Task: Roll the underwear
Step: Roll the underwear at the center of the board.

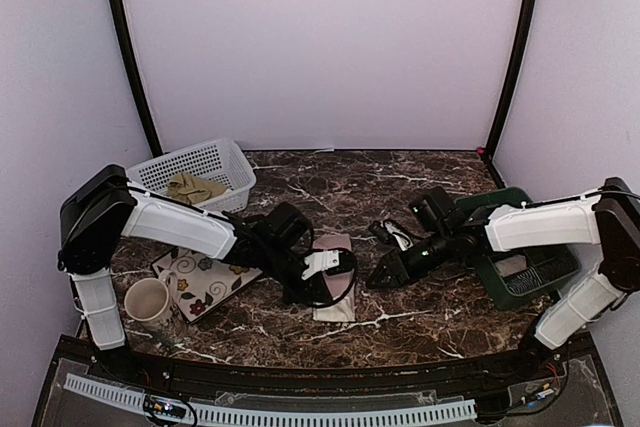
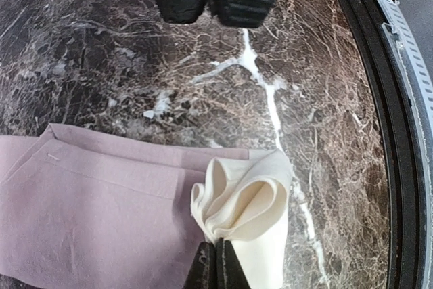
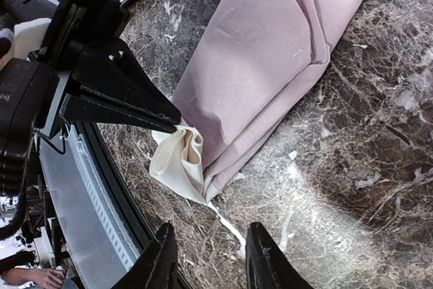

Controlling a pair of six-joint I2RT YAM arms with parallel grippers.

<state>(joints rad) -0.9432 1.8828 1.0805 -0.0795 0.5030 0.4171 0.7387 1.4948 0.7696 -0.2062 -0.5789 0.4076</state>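
- Tabletop (image 1: 400, 187), dark marble, is carrying everything.
- L arm (image 1: 170, 222) is stretching rightward and R arm (image 1: 540, 225) leftward, w/ the wrists nearly meeting mid-table.
- Green bin (image 1: 545, 272) is sitting at the R side, w/ the R arm crossing over it in top view; sth pale is lying inside, can't tell what.
- White basket (image 1: 225, 162) is standing back-left, holding the olive-khaki underwear (image 1: 195, 187), crumpled.
- Floral plate (image 1: 205, 282) is lying front-left, w/ a cream mug (image 1: 148, 300) standing upright at its near-left corner.
- Pink underwear (image 3: 270, 52) is lying flat on bare marble at centre, folded into a long strip.
- L gripper (image 2: 216, 265) is pinching the cream waistband (image 2: 243, 201) at the strip's near end, jaws closed tight on the bunched cloth. Only the wrist views are showing this; in top view the wrist is covering it.
- R gripper (image 3: 212, 229) is hovering just beside that end, fingers spread apart, gripping nothing.
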